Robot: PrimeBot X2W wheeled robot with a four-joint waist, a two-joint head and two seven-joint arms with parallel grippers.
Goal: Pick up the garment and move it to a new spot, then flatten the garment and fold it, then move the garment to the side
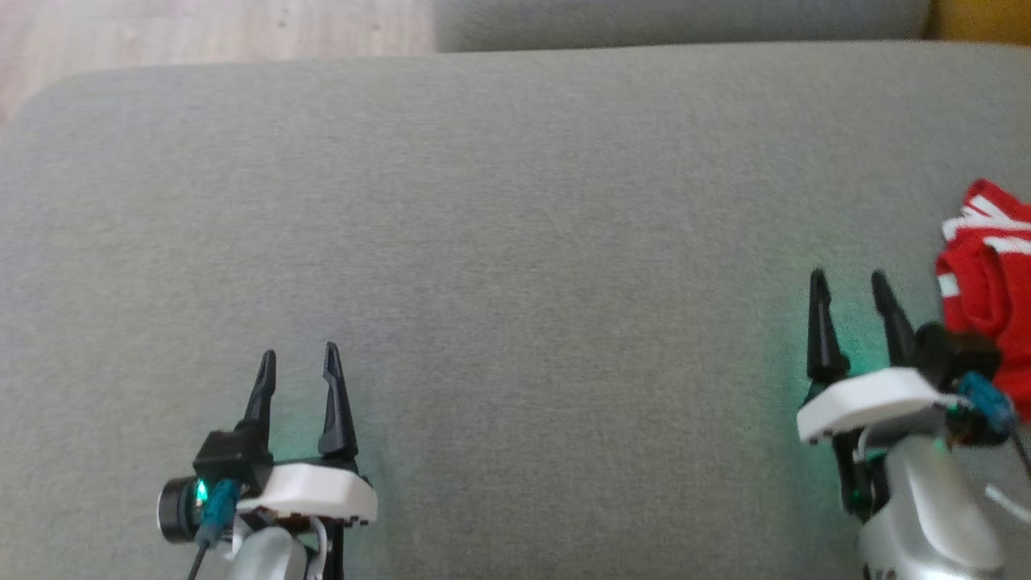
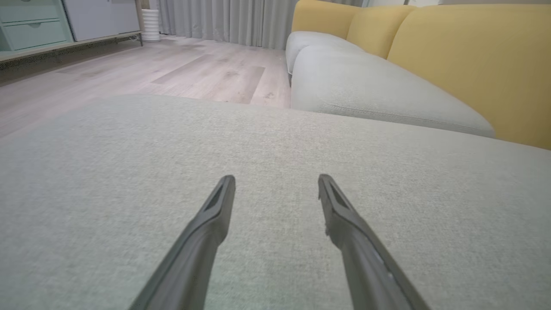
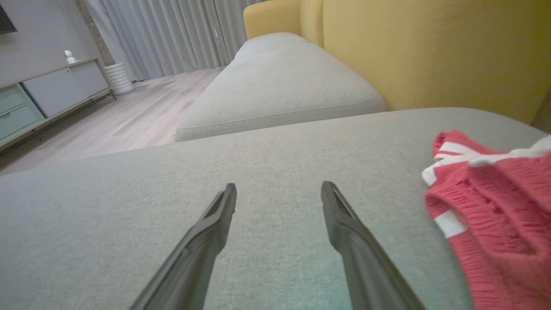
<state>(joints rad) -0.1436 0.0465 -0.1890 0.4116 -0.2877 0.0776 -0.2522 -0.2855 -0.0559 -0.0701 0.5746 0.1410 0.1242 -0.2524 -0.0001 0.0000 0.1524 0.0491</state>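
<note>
Nearest me, my left tool (image 1: 299, 352) hangs over the grey cushion (image 1: 515, 201) at the lower left of the head view. Its two dark fingers are spread wide with nothing between them. My right tool (image 1: 848, 275) is at the lower right, a little farther forward, also spread wide and empty.

Just to the right of that tool lies the garment (image 1: 987, 274), a red knit piece with white stripes. It is crumpled in a heap on the cushion and cut off by the picture's right edge. From my right wrist it sits off to the right, clear of both fingertips.

Past the bare grey fabric ahead, a second cushion (image 3: 275, 86) butts against this one. A yellow backrest (image 3: 430, 47) rises behind both. Farther off to the left is the wooden floor (image 2: 172, 73), then a low cabinet (image 3: 47, 94) with pale green drawers, and grey curtains (image 3: 172, 34) at the back.
</note>
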